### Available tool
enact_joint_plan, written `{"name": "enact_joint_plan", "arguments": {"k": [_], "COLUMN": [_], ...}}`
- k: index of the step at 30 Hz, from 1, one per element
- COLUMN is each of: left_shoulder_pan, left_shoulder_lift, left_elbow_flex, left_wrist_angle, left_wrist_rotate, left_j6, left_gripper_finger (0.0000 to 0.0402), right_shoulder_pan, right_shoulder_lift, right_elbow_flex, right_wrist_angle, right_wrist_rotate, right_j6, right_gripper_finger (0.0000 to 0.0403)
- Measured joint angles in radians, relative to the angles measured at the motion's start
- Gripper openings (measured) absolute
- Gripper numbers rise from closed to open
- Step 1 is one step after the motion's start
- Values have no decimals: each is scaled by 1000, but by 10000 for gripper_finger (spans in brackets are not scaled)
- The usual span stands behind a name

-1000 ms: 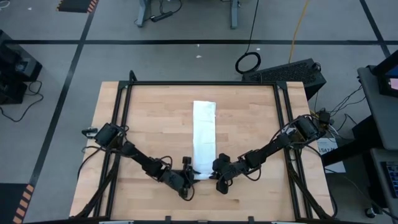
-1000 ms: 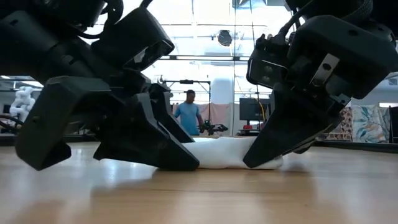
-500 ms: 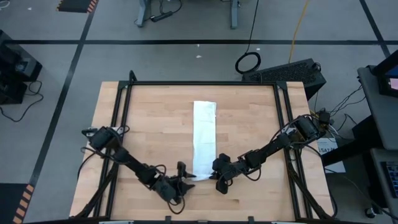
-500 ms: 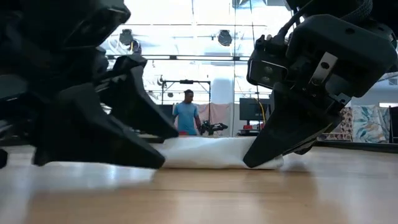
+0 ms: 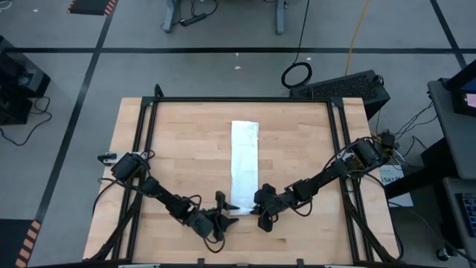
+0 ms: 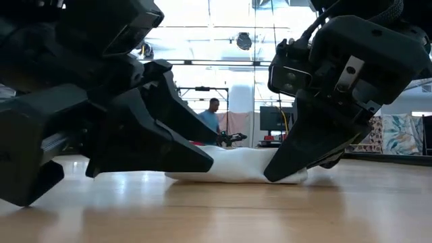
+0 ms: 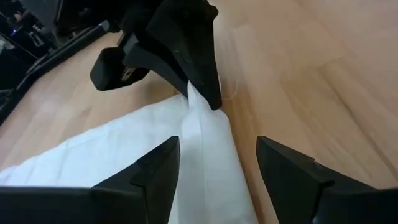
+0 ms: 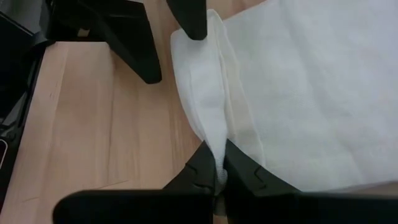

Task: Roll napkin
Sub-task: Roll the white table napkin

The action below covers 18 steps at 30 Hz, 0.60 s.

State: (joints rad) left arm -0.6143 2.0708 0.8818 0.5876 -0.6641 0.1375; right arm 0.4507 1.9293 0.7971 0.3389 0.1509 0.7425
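The left hand (image 5: 220, 211) has let go of the napkin (image 5: 244, 164) and opened.

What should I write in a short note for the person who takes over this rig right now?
Left gripper: open, at the near end of the napkin, its fingers on either side of the rolled edge, not gripping.
Right gripper: shut on the napkin's near corner, pinching the fold.
Napkin: a long white strip lying in the middle of the wooden table, flat except at the near end.
Done: only the near edge is turned over into a small first roll.
Left: most of the strip is unrolled; the left gripper probably has to grip again before rolling on toward the far end.
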Motion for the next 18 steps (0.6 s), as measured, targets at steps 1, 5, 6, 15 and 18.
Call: {"name": "enact_joint_plan", "arguments": {"k": [1,5,6,15,18], "left_shoulder_pan": [-2,-29,-35,11,28], "left_shoulder_lift": [-1,-21,-26,-32,-31], "left_elbow_flex": [0,6,8,14,14], "left_wrist_angle": [2,-19,-23,-99,-102], "left_wrist_rotate": [-9,-32,-30,46,92], "left_j6": [9,62,72,-19,-24], "left_gripper_finger": [218,218,218,217,217], "right_shoulder_pan": [0,0,0,-2,-2], "right_shoulder_lift": [0,0,0,0,0], "right_elbow_flex": [0,0,0,0,0], "right_wrist_angle": [0,0,0,0,0], "right_wrist_rotate": [0,0,0,0,0], "right_j6": [1,4,5,4,5], "right_gripper_finger": [4,4,4,4,4]}}
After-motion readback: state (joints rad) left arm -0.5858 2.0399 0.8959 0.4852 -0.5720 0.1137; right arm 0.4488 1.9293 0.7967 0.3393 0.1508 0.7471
